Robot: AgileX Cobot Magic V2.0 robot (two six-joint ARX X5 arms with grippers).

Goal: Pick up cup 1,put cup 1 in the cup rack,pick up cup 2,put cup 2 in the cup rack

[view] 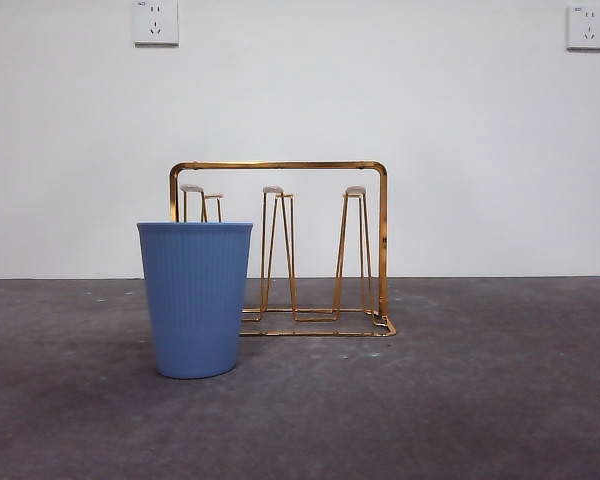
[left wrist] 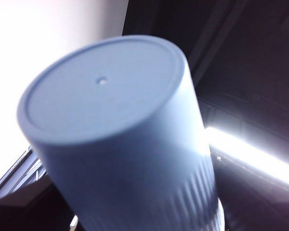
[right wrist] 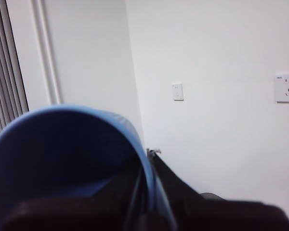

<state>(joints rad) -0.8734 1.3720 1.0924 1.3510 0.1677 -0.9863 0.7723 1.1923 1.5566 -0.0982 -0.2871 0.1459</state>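
A blue ribbed cup stands upright on the table, just in front of the left end of the gold wire cup rack. All the rack's prongs are bare. No arm shows in the front view. In the right wrist view, my right gripper is shut on the rim of a blue cup, one jaw inside and one outside, held high facing the wall. The left wrist view is filled by a blue cup, very near, its flat base turned to the camera and the ceiling behind it. What holds that cup is hidden.
The dark grey table runs back to a white wall with two sockets. The right wrist view shows sockets and a room corner. A bright ceiling light shows behind the cup.
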